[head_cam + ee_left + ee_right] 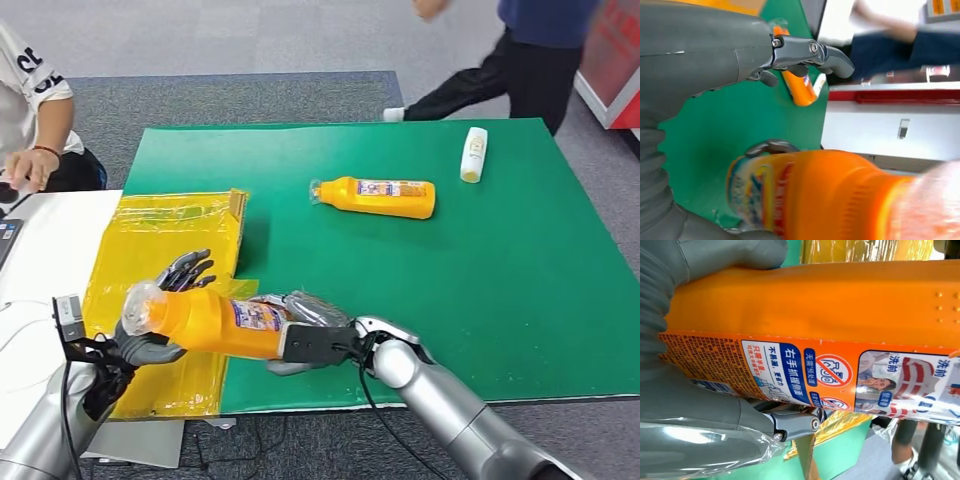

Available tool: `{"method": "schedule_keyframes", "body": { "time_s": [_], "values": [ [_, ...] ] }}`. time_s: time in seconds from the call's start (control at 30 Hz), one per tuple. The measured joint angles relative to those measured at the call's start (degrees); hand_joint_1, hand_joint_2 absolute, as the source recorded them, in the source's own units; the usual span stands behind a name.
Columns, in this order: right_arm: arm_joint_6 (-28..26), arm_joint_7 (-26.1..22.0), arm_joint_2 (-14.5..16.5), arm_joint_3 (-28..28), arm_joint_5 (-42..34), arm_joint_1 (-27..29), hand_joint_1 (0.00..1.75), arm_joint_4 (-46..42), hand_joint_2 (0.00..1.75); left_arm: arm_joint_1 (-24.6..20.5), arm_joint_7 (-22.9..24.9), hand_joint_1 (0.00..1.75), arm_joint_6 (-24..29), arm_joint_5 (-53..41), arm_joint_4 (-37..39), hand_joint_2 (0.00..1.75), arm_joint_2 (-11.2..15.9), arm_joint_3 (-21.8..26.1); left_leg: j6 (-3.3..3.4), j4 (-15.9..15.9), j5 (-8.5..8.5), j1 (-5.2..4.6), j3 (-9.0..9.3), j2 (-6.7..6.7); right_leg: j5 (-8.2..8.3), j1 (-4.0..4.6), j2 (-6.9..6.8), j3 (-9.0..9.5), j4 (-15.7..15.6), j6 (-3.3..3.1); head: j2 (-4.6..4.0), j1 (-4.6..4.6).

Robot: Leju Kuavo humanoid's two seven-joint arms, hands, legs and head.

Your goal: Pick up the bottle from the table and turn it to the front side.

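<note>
Both hands are at 1 bottle [207, 322]: the right hand [306, 330] wraps its base, the left hand [162, 315] is open beside the capped neck with fingers partly spread. It hangs over the yellow bag [162, 245] at the green mat's [453, 300] 9 o'clock edge, long axis level, cap towards 9 o'clock, label upward. A second bottle [375, 196] lies at 12 o'clock.

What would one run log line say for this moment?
held: orange bottle | left hand: open near neck end | right hand: grips base end | bottle: lifted, lying sideways | on green mat: second orange bottle
</note>
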Motion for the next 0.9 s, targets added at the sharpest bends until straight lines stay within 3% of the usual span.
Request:
{"method": "schedule_keyframes", "body": {
  "time_s": [0.47, 0.9],
  "values": [
    [-2.38, 2.65, 0.98, 1.03, -0.94, -2.19, 1.75, 3.1, 1.75, -3.04, 0.37, 0.0, -0.07, 1.37, 1.56, 1.75, 0.05, -3.41, 0.0, 0.0, 0.0, 0.0, 0.0, 0.0, 0.0, 0.0, 0.0, -0.02, 0.0, 0.0, 0.0, 0.01],
    [-8.1, 6.58, 3.18, -0.81, 6.8, -0.83, 1.75, 3.51, 1.75, -2.31, 1.35, 0.0, 0.96, 1.43, 1.54, 1.75, -0.07, -3.98, 0.0, 0.0, 0.0, 0.0, -0.04, 0.0, -0.01, 0.0, 0.01, -0.06, 0.0, 0.0, 0.0, 0.01]
  ]
}}
